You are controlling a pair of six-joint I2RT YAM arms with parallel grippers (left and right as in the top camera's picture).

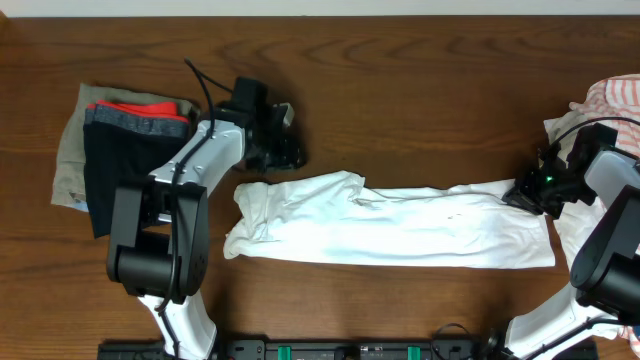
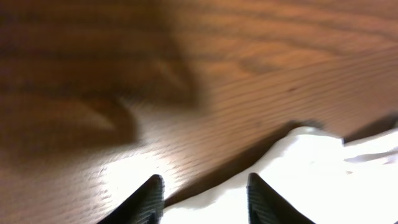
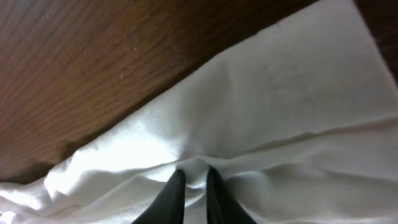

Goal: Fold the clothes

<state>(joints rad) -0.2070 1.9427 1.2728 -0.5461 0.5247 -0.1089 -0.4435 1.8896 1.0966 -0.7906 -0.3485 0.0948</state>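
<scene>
A plain white shirt [image 1: 400, 228] lies stretched out along the table's front middle, folded into a long band; its chest print is hidden. My right gripper [image 1: 522, 195] is shut on the shirt's right end, pinching a fold of white cloth [image 3: 249, 118] between its fingers [image 3: 195, 175]. My left gripper [image 1: 285, 150] is open above the wood just beyond the shirt's left end; its fingers [image 2: 205, 183] frame the shirt's edge [image 2: 311, 162]. A white orange-striped garment [image 1: 618, 95] lies at the far right edge.
A stack of folded clothes [image 1: 120, 150], dark, red and beige, sits at the left of the wooden table [image 1: 420, 90]. More white cloth [image 1: 575, 235] lies under my right arm at the right edge.
</scene>
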